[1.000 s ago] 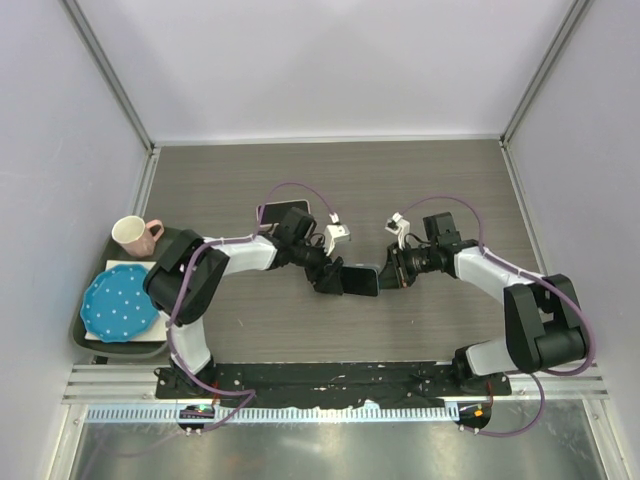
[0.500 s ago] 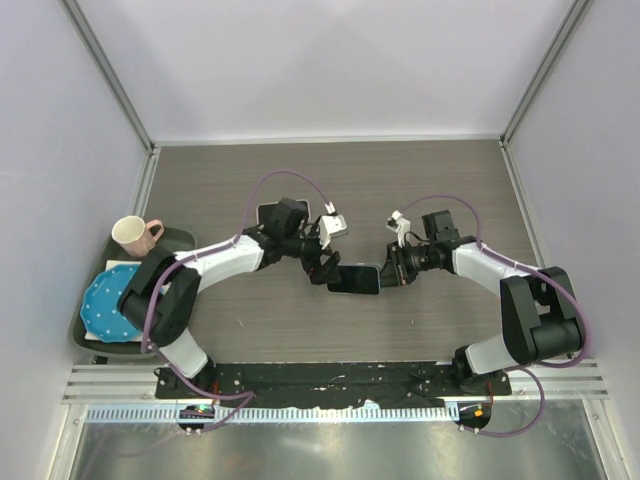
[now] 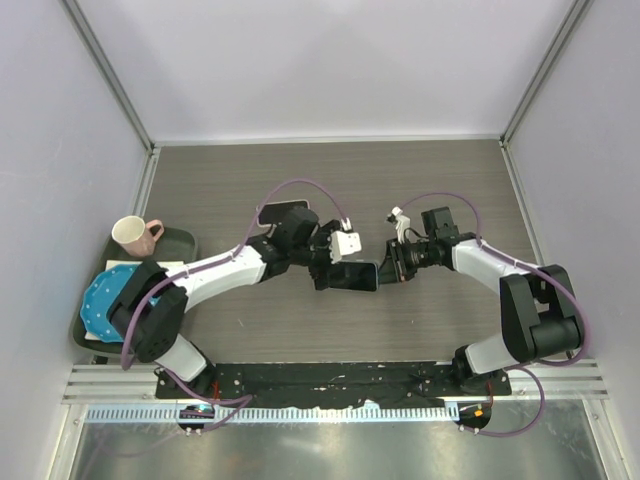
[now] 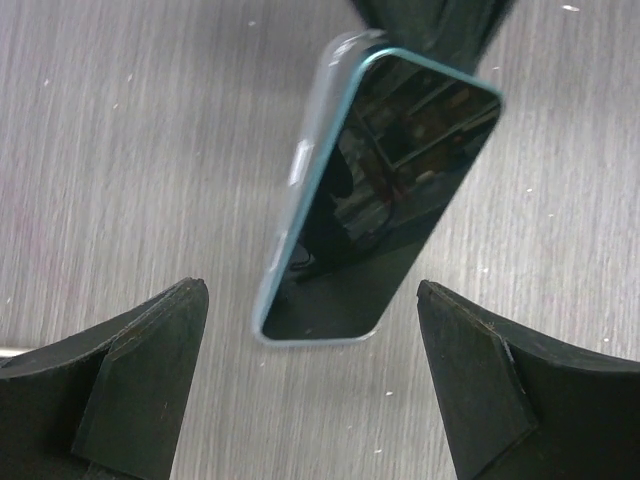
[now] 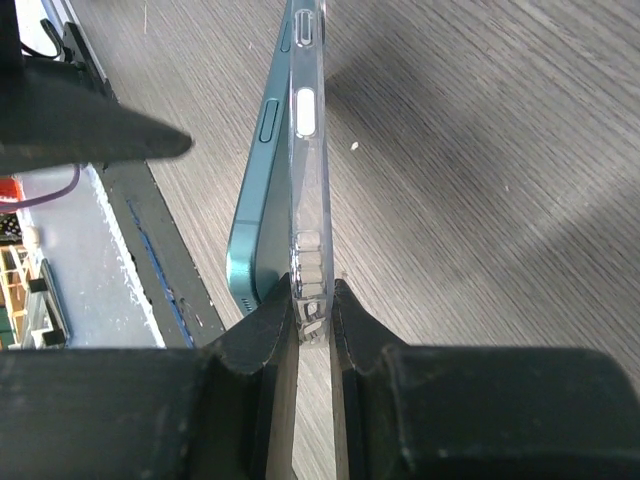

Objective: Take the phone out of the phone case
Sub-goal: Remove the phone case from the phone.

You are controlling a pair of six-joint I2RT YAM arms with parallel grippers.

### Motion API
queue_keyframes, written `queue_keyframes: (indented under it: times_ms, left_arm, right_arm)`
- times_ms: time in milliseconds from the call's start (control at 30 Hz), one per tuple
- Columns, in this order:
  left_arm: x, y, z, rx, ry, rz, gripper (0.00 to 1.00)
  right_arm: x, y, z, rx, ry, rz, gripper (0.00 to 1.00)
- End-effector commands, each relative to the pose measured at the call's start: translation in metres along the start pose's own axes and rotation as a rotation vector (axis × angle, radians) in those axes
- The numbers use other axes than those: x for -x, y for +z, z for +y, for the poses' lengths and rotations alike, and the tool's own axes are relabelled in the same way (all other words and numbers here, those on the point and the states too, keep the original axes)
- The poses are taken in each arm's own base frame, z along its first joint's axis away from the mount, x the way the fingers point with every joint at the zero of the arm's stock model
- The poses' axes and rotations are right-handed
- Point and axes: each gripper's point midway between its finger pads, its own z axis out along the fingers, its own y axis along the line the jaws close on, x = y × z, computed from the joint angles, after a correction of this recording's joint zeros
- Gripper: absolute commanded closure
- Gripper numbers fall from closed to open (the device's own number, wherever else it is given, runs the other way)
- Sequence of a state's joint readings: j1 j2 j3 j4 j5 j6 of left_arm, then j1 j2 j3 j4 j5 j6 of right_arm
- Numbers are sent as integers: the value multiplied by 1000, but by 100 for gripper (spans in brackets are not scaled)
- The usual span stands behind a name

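Over the middle of the table (image 3: 450, 180), the phone (image 4: 390, 190) sits between the two grippers, its dark screen turned toward the L wrist camera. The R gripper (image 5: 312, 292) has its fingers pressed together on the end wall of the clear phone case (image 5: 308, 110). They pinch only the case, not the phone. At that end the teal phone body stands apart from the case w/ a narrow wedge of gap. Further along, the two lie together, so the phone is partly out.

The L gripper (image 4: 310, 295) is spread wide, w/ one finger (image 4: 130, 370) at each side of the phone's lower end, touching neither phone nor case.

The screen shows reflections only; writing or a brand I cannot make out.

At the L edge of the table a dark tray (image 3: 185, 240) carries an upright pink cup (image 3: 130, 234), content not possible to tell. It also carries a blue dotted plate (image 3: 112, 302), which lies on sth white.
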State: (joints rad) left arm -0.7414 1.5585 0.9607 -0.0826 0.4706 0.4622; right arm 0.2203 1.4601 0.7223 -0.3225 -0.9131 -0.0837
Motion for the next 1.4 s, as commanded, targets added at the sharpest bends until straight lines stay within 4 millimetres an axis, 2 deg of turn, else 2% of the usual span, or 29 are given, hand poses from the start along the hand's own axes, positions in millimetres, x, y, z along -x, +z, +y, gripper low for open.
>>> queue_keyframes:
  times_ms: [0, 133, 233, 400, 667, 1133, 1367]
  left_arm:
    - [21, 3, -5, 45, 151, -13, 10]
    - [26, 10, -19, 17, 179, -12, 10]
    - [23, 16, -27, -17, 194, -6, 11]
    - [26, 26, -30, 9, 246, 19, 11]
    - [21, 43, -37, -4, 264, 47, 14]
    - [27, 44, -25, 60, 276, 44, 14]
    - [32, 47, -26, 50, 266, 34, 13]
  right_arm:
    - [25, -3, 15, 67, -14, -42, 99]
    - [26, -2, 14, 72, 3, -33, 99]
    - [26, -1, 12, 73, 19, -28, 99]
    - [23, 2, 14, 105, 60, -3, 99]
    - [22, 2, 19, 134, 68, -1, 99]
    - [19, 3, 16, 135, 80, 12, 99]
    - [18, 2, 17, 145, 81, 14, 99]
